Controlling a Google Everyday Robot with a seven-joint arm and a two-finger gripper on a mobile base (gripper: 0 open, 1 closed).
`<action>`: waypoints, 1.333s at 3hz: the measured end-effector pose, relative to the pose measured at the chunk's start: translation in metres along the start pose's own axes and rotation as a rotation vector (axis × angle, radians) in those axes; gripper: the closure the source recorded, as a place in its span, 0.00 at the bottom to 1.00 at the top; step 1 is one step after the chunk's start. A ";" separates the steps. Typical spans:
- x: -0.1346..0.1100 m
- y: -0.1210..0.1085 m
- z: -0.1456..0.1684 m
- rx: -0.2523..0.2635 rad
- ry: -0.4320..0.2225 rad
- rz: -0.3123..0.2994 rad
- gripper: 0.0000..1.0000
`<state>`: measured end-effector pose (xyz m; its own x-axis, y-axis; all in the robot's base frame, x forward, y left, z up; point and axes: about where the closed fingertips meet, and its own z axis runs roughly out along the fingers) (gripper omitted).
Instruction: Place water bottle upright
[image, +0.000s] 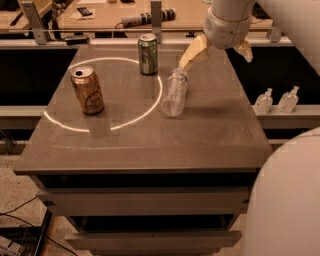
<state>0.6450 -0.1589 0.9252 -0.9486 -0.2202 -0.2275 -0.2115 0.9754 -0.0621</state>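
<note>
Dark tabletop (210, 145) marked with a white ring (107, 59), in a workshop room.
The water bottle (175, 94) lies on its side just outside the ring's edge. The gripper (216, 61) hovers beyond the bottle's cap end, jaws spread and empty, one tip just beside the cap.

We see the clear ribbed plastic water bottle (175, 93), crinkly and glinting, on the smooth, faintly glossy grey-brown table top (150, 147). The green soda can (148, 54) and the orange soda can (88, 91) look like shiny metal. At upper right, the gripper (215, 63) has spread cream fingers (194, 52) that look like matt, smooth plastic.
</note>
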 end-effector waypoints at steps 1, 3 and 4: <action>-0.004 0.002 0.006 0.035 0.027 0.015 0.00; -0.034 0.038 0.026 0.094 0.102 0.123 0.00; -0.048 0.053 0.038 0.033 0.115 0.211 0.00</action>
<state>0.6882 -0.0967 0.8960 -0.9919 -0.0074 -0.1268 -0.0002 0.9984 -0.0570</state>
